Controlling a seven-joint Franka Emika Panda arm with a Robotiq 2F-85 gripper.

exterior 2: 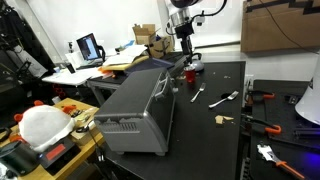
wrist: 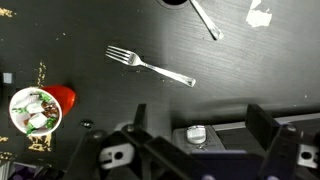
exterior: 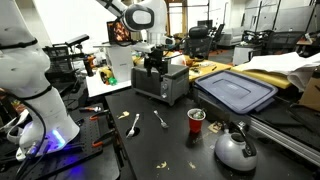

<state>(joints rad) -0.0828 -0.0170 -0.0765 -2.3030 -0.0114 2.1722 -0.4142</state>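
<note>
My gripper (wrist: 198,122) is open and empty. Its two dark fingers straddle the end of a silver toaster oven (wrist: 225,140), where a small pale knob (wrist: 196,133) shows between them. In both exterior views the gripper (exterior: 153,62) (exterior 2: 185,52) hangs by one end of the oven (exterior: 162,84) (exterior 2: 140,110). On the black table beyond lie a fork (wrist: 150,65) (exterior: 160,119) (exterior 2: 222,98) and a spoon (exterior: 134,124) (exterior 2: 198,95). A red cup (wrist: 62,98) (exterior: 196,120) (exterior 2: 188,73) holds small bits.
A grey kettle (exterior: 235,148) stands near the red cup. A blue bin lid (exterior: 237,90) lies beside the oven. A white robot body (exterior: 35,90) and red-handled tools (exterior 2: 262,97) sit at the table's edges. Crumbs litter the table.
</note>
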